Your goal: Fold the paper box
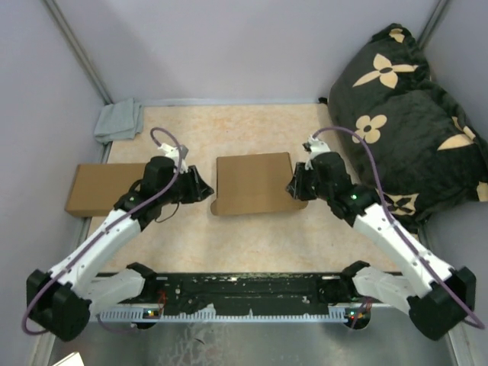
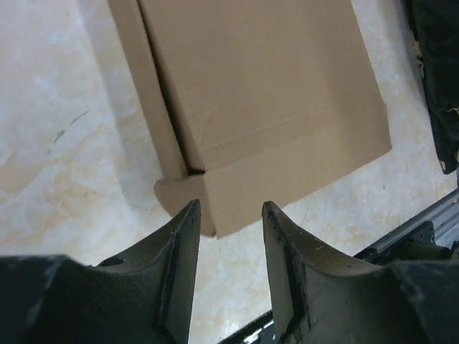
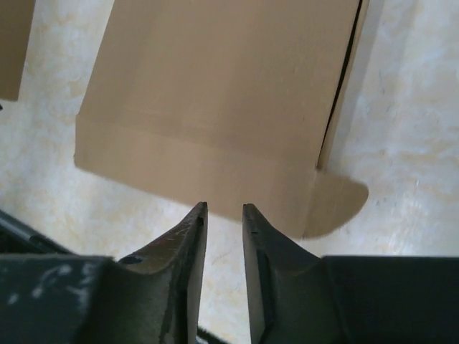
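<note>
The paper box (image 1: 253, 183) lies, lid down but front flap not tucked in, in the middle of the desk (image 1: 252, 240), between your two arms. Your left hand (image 2: 229, 209) sits just off its left side, fingers moderately apart and gripping nothing. Your right hand (image 3: 224, 208) faces the opposite side, fingers narrow but parted, and also holds nothing. A second box (image 1: 99, 189) lies well apart at the desk's left edge, and a grey cloth (image 1: 120, 120) sits in the far left corner.

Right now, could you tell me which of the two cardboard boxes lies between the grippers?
The middle box, with the left gripper and right gripper at its ends. The other box lies further left, beyond the left gripper.
</note>
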Robot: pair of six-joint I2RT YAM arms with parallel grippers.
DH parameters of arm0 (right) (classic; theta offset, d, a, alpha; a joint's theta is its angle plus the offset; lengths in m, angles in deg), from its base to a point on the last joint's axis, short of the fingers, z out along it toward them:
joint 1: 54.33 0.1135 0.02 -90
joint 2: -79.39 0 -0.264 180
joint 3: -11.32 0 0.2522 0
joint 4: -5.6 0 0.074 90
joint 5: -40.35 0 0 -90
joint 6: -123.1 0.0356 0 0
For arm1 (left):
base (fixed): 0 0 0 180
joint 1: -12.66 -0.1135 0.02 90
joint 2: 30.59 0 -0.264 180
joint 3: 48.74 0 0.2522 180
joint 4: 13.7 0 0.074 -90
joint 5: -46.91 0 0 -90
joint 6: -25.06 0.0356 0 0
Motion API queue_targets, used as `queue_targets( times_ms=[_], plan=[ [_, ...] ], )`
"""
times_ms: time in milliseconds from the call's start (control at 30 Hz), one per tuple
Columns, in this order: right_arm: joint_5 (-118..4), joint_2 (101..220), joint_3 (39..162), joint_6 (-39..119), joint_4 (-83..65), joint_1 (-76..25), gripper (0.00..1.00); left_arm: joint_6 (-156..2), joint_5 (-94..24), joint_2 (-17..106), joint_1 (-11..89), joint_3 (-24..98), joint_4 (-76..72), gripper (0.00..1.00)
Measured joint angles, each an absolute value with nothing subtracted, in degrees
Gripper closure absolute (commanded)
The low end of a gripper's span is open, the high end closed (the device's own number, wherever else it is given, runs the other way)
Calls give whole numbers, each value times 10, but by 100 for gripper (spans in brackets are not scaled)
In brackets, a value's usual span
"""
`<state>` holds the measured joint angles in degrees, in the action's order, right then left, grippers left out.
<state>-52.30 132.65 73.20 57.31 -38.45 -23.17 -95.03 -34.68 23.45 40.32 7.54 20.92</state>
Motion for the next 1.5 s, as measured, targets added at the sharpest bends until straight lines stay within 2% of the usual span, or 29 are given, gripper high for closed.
queue_targets(
  times_ms=[267,400,467,700,867,933,967,1033,1100,1167,1333,1500],
  plan=[
    [-515,1554,770,567,-281,-261,82,-918,-313,427,404,150,119,55],
    [-522,1651,777,569,-266,-261,83,-901,-296,567,407,194,119,57],
    [-521,1667,796,568,-259,-261,82,-897,-285,617,405,214,122,57],
    [-523,1677,807,573,-245,-264,80,-874,-302,640,407,260,145,56],
    [-523,1684,829,577,-259,-264,77,-864,-331,662,407,318,185,51],
    [-523,1681,833,579,-262,-264,70,-856,-342,656,406,331,191,49],
    [-523,1676,833,580,-265,-264,62,-853,-345,651,406,334,192,48],
    [-519,1655,833,584,-280,-264,38,-843,-352,631,404,335,195,40],
    [-512,1615,833,580,-296,-264,5,-832,-357,600,402,334,200,31],
    [-505,1567,832,578,-308,-265,1,-826,-361,551,401,320,194,25],
    [-499,1433,763,562,-296,-280,1,-835,-362,390,399,171,132,24],
    [-497,1429,697,560,-303,-283,1,-861,-365,343,399,37,108,24]
  ],
)
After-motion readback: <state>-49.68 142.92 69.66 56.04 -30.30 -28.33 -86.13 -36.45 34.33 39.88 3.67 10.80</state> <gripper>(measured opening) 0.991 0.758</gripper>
